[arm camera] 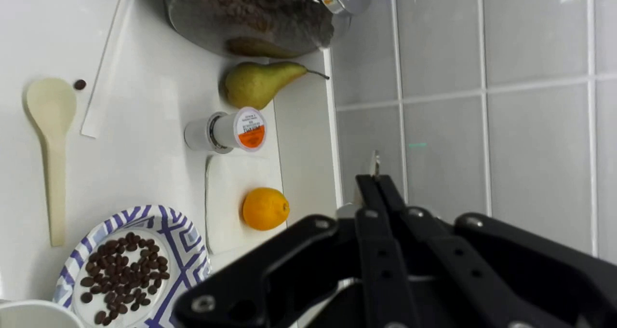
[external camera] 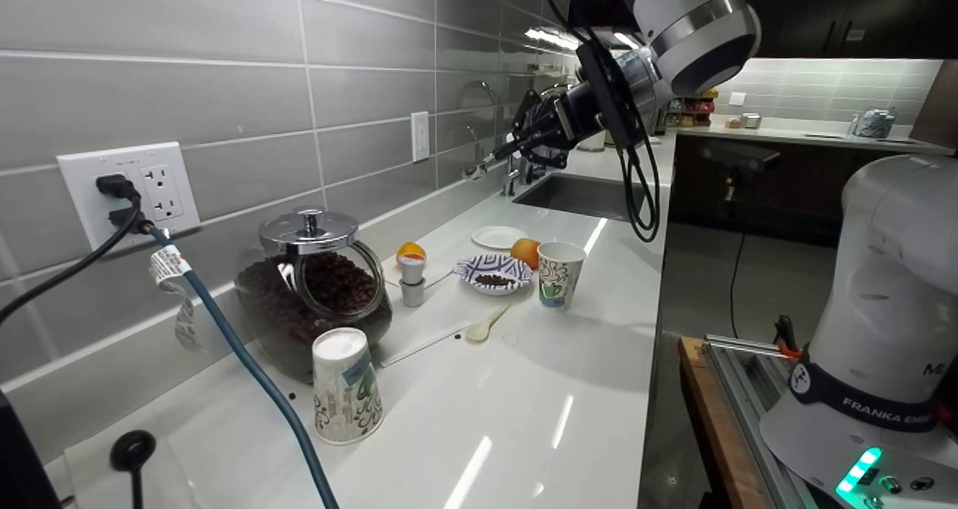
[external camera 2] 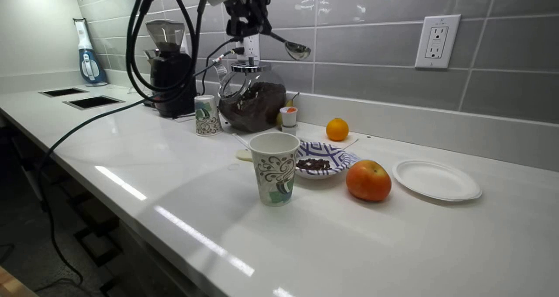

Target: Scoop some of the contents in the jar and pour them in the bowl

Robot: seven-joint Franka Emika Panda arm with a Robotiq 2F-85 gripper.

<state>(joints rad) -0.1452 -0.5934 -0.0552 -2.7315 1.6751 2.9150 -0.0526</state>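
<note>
Clamping hand (arm camera: 376, 177): fingers are standing together, pinching the handle of the scoop (external camera 2: 298, 51) well above the worktop (external camera 2: 393, 253).
Scoop: is sloping down from the hand, gleaming against the tiled wall (external camera 2: 367, 87) in an exterior view; it is showing too small to tell what, if anything, is lying in it.
Cup (external camera 2: 275, 174): is standing upright, nearest on the worktop in an exterior view, just beside the bowl (arm camera: 185, 236).
Apple (external camera 2: 369, 181): is resting just beside the bowl, near the plate (external camera 2: 436, 181).
Plate: is lying flat, showing white.
Bowl: is sitting upright on the worktop, holding a loose spread of dark beans (arm camera: 123, 275).
Spoon (arm camera: 52, 140): is lying near the bowl, a single bean (arm camera: 80, 84) resting just beside its head.
Orange (arm camera: 265, 208): is sitting on a white napkin (arm camera: 221, 212).
Pods (external camera 2: 288, 116): two are standing stacked, the upper one showing an orange-and-white top.
Pear (arm camera: 253, 84): is lying just beside the jar (external camera 2: 257, 101), its stem pointing towards the wall.
Jar: is standing near the wall, a metal lid (external camera 2: 251, 67) sitting on top, dark beans filling much of the glass.
Upturned cup (external camera 2: 208, 117): is standing rim down near the jar.
Grinder (external camera 2: 166, 70): is standing farther along the worktop, carrying a clear hopper.
</note>
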